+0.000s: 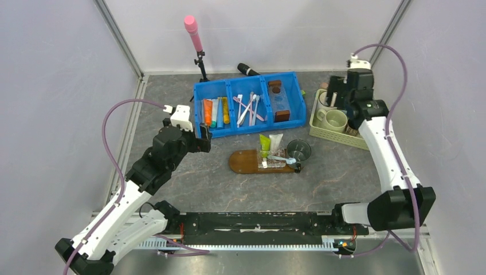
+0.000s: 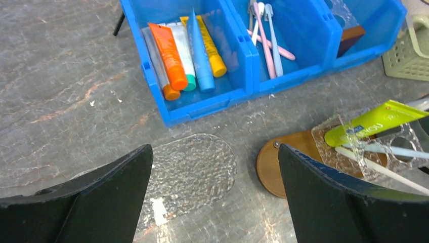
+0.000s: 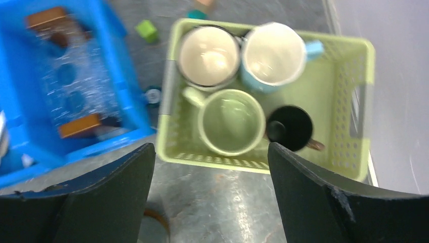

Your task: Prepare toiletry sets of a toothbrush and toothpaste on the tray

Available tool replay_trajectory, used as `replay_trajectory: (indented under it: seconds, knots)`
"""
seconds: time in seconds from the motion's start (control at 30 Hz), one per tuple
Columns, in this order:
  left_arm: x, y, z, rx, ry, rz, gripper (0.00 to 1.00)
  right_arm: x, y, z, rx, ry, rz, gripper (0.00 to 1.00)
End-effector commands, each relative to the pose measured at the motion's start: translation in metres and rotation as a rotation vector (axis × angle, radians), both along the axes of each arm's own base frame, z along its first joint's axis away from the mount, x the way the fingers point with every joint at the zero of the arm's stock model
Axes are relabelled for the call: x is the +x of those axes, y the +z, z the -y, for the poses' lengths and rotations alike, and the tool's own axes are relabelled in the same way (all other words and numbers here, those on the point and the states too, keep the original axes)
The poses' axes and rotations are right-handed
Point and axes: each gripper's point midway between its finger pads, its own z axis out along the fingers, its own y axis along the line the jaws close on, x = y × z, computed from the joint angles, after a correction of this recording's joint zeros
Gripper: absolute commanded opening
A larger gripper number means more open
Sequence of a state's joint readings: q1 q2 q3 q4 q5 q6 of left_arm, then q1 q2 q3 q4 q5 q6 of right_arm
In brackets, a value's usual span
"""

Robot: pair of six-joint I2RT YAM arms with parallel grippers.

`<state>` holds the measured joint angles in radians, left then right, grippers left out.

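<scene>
While both arms hang in the air with nothing in them, the tray sits on the table just in front of the blue bin. A clear holder lies on the tray's right part, and the green toothpaste tube lies across it. The white toothpaste tube is right next to the green one, and both poke out past the tray's far edge toward the bin. The toothbrush lies across the holder too, head pointing right.

The left gripper is wide open over the table near the bin's front left corner, left of the tray. A clear oval plate is on the table below it. The right gripper is way off over the pale green basket full of mugs, jaws spread apart and holding nothing.
</scene>
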<state>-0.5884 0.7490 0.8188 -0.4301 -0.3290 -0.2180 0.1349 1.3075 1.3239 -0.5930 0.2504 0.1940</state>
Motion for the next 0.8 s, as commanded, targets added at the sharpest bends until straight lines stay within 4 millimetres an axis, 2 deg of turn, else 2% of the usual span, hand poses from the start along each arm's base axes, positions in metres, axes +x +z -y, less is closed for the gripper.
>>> replay_trajectory:
  seconds: [0.0,0.13,0.3,0.43,0.67,0.77]
  knots:
    - [-0.010,0.000,0.009,-0.067,-0.046,-0.023,1.00,-0.006,-0.031,0.055,0.083,-0.204,-0.079,0.86]
    - [-0.013,-0.014,0.007,-0.043,-0.055,-0.025,1.00,-0.009,-0.057,0.102,0.069,-0.310,-0.132,0.81]
    - [-0.012,-0.027,0.001,0.018,-0.062,-0.007,1.00,-0.006,-0.092,0.135,0.035,-0.324,-0.235,0.68]
    - [-0.009,-0.034,-0.007,0.077,-0.051,0.027,1.00,0.003,-0.116,0.145,0.000,-0.225,-0.314,0.60]
    - [-0.009,-0.042,-0.009,0.068,-0.039,0.067,1.00,0.015,-0.137,0.152,-0.047,-0.089,-0.317,0.53]
    - [-0.007,-0.042,-0.010,0.081,-0.033,0.079,1.00,0.020,-0.146,0.157,-0.057,-0.083,-0.341,0.48]
